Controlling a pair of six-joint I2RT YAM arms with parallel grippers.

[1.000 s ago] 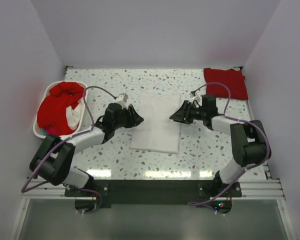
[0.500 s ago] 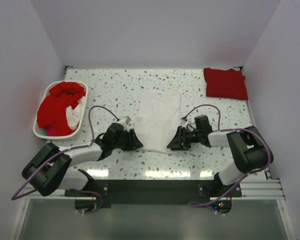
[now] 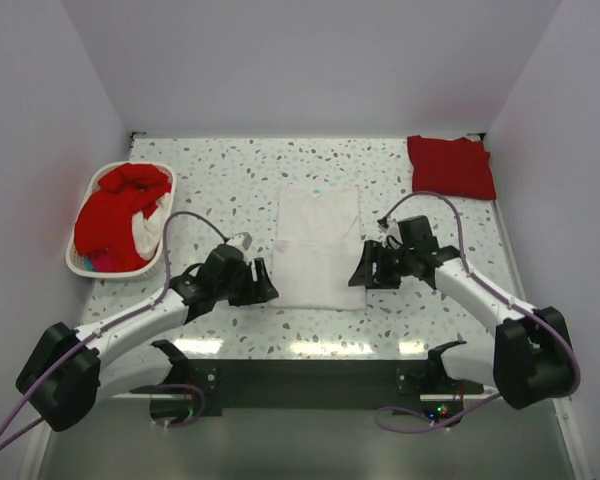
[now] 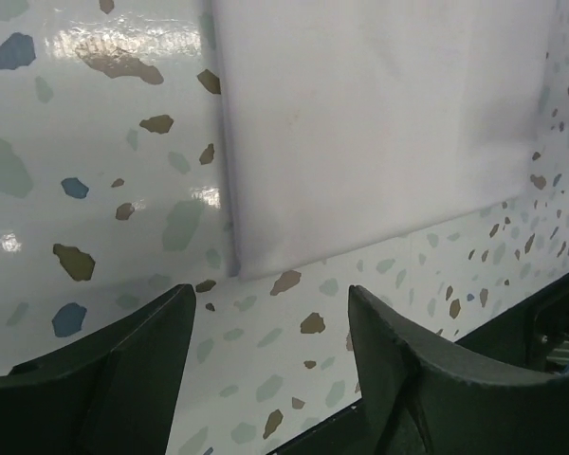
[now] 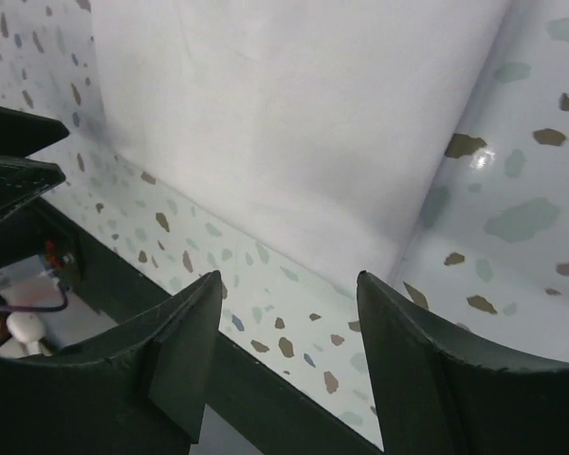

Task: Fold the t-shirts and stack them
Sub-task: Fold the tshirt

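Left jaws and right jaws both gape wide and empty, low over the counter (image 3: 230,180). Between them the white shirt (image 3: 320,247) lies flat, with straight edges and a near corner just ahead of each pair. Speckled counter shows on every side of it. Beyond the right jaws lies a folded red shirt (image 3: 451,166). Well outside the left jaws, a basket (image 3: 77,263) holds red shirts (image 3: 115,215).

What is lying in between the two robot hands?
The white t-shirt, lying flat, fills the stretch between the left gripper and the right gripper. The top view shows this best.
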